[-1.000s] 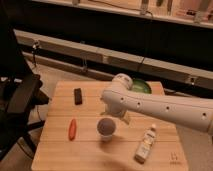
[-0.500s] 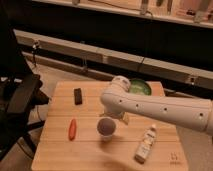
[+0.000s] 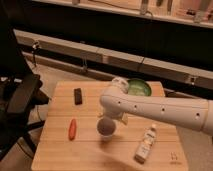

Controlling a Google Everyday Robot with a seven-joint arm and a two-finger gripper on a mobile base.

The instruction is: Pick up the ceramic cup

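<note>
Camera view, centre frame: ceramic cup (image 3: 106, 126) upright on the wooden table (image 3: 60, 150), gripper (image 3: 118, 118) tucked under the white arm (image 3: 160, 107) just beside its rim, open or closed I can't tell. Approach step, by my read; next it needs to straddle the rim, close, lift

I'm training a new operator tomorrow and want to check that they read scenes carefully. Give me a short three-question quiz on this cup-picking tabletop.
1. True or false: the gripper, under the white arm, is close beside the ceramic cup.
2. What colour is the bowl? A red, B green, C blue.
3. Fill in: in the camera view, the white bottle lies to the ___ of the ceramic cup.

Key: 1 true; 2 B; 3 right.
</note>
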